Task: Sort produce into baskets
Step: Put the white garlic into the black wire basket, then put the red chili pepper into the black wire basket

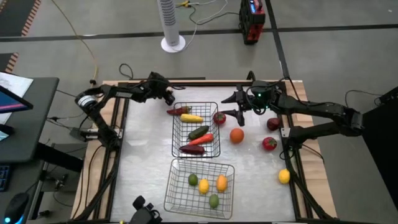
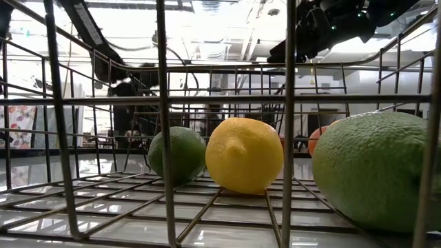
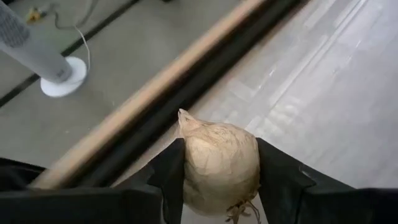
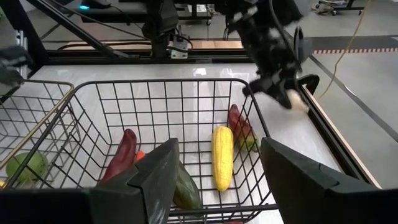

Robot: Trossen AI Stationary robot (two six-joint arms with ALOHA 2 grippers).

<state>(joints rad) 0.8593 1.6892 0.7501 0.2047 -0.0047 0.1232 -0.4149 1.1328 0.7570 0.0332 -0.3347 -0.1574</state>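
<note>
pale garlic (image 3: 219, 167) — papery, stem-tipped

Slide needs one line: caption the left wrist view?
Left gripper clamps the white garlic above the table's far edge.

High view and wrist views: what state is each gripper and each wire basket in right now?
Left gripper: shut on the white garlic bulb, near the table's far edge.
Right gripper: open, empty, raised just right of the far basket.
Far dark wire basket: holds long vegetables.
Near dark wire basket: holds round fruits.
</note>
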